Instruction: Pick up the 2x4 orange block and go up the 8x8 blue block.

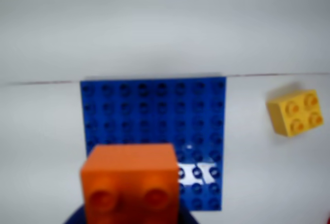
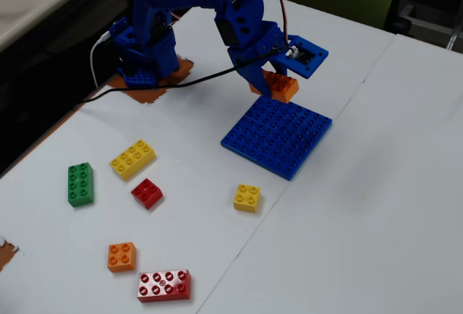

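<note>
My jaws (image 2: 273, 88) are closed on the 2x4 orange block (image 2: 279, 85), gripping it by its sides and holding it in the air just above the near edge of the 8x8 blue block (image 2: 278, 137). In the wrist view the orange brick fills the lower foreground, studs facing the camera, with the blue plate beyond it. To place it well, I judge I should level the brick, line its studs with the plate's grid, then lower straight down. A small yellow brick (image 1: 296, 112) sits apart on the white desk (image 2: 376, 205).

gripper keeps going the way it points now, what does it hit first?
Likely the 8x8 blue block: the gripper, shut on the 2x4 orange block, points down above the plate's near edge. Exact height is unclear.
</note>
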